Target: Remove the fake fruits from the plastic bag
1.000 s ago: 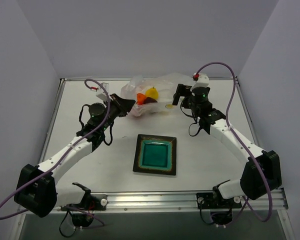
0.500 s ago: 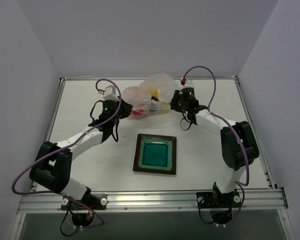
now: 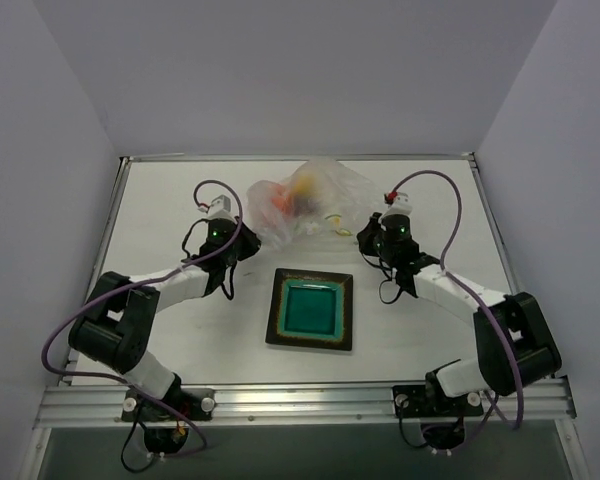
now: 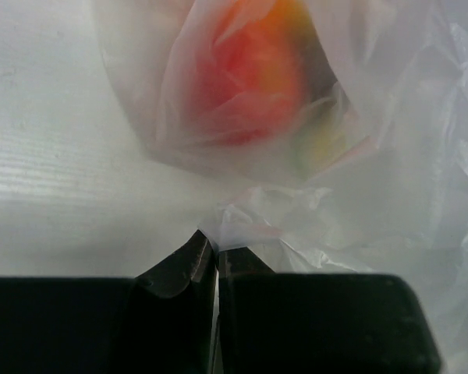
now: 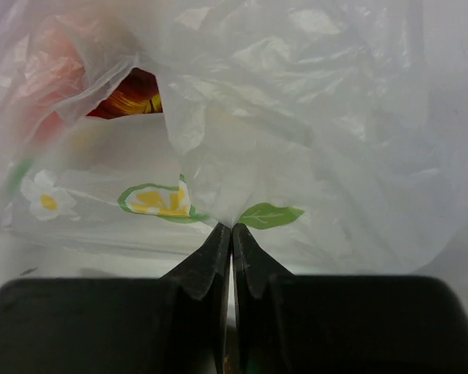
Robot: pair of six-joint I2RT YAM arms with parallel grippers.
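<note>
The transparent plastic bag (image 3: 315, 195) with green and yellow marks lies at the back middle of the table, stretched between both arms. Fake fruits show through its film: an orange-red one (image 3: 280, 198) on the left, seen blurred in the left wrist view as an orange-red fruit (image 4: 253, 78), and a dark red one (image 5: 132, 97) through a gap in the film. My left gripper (image 4: 217, 248) is shut on the bag's left edge. On the right, my right gripper (image 5: 232, 227) is shut on a fold of the plastic bag (image 5: 296, 117) beside a green leaf mark.
A square teal plate (image 3: 311, 309) with a dark rim sits in the table's middle, nearer than the bag and between the two arms. Purple cables loop above both wrists. The table's metal frame runs along the front edge.
The right gripper has gone from open to shut on the bag's right side and drawn back toward the near right. The left arm has moved down, and the bag spreads about as wide as before.
</note>
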